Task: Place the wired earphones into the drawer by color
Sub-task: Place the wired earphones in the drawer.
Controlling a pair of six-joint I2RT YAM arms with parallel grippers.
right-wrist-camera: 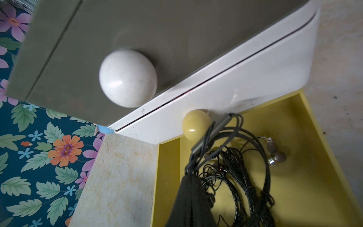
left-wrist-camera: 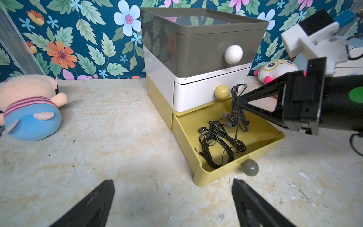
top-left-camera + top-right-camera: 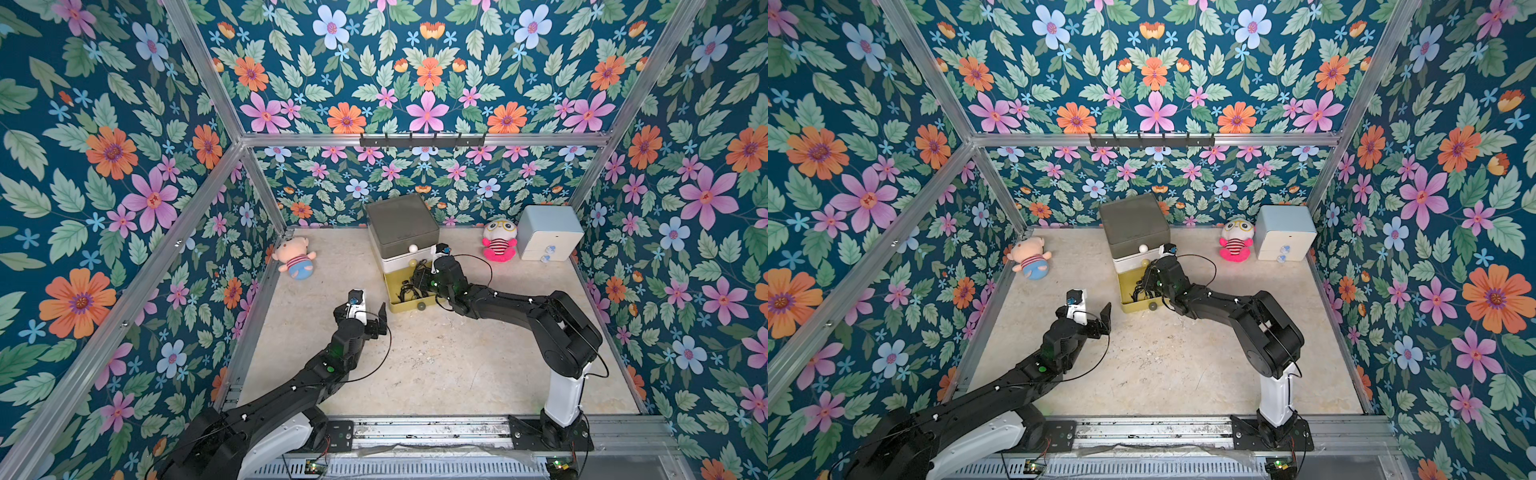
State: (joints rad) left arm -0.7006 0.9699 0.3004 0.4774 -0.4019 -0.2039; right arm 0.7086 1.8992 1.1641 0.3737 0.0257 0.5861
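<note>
Left gripper (image 2: 172, 183) wide, empty, near yellow drawer (image 2: 214, 175). Right gripper (image 2: 236, 99) pinches black earphones (image 2: 238, 116) over it — black coil (image 2: 218, 145) already inside; you see none outside.

I see earphones (image 2: 220, 141) lying in the bottom drawer (image 2: 212, 175), pulled out before the drawer unit (image 2: 206, 49); the left plush toy (image 3: 296, 262) and right plush toy (image 3: 498, 243) flank it.
</note>
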